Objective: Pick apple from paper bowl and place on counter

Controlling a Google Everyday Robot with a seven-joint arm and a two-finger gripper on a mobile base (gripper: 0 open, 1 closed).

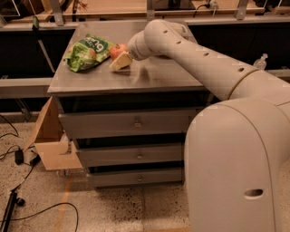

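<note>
The apple (118, 49), red-orange, sits at the back of the grey counter (154, 77), just left of my arm's wrist. The paper bowl (120, 62) is hidden behind my arm. I cannot tell if the apple rests inside it. My gripper (127, 55) is at the end of the cream arm, right up against the apple. The wrist hides most of it.
A green snack bag (86, 52) lies on the counter left of the apple. An open cardboard box (50, 140) stands on the floor left of the drawers, with cables (18, 158) beside it. My body (240, 167) fills the lower right. A wooden bench top (113, 5) runs behind.
</note>
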